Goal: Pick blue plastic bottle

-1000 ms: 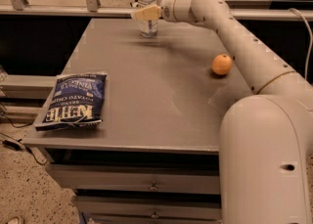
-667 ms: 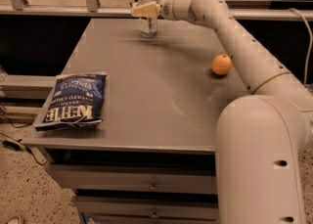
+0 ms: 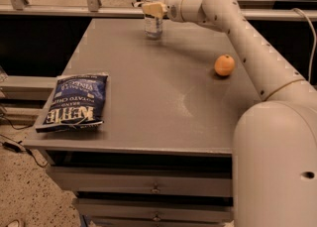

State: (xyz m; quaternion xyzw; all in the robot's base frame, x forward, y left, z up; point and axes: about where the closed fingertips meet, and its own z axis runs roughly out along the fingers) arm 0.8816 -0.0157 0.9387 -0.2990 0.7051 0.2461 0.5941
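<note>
The blue plastic bottle (image 3: 153,23) is small and clear, with a white cap and a blue-and-white label. It stands upright at the far edge of the grey table (image 3: 158,97). My gripper (image 3: 151,9) reaches in from the right at the height of the bottle's upper body and overlaps it there. The bottle's base rests on the table top. The white arm runs from the lower right up to the gripper.
A dark-blue chip bag (image 3: 74,101) lies flat at the table's front left corner. An orange (image 3: 224,65) sits near the right edge. A rail and dark gap run behind the table. Drawers sit below the front edge.
My gripper has shifted slightly up along the bottle. The bottle has shifted slightly to the right; the chip bag and the orange have not moved.
</note>
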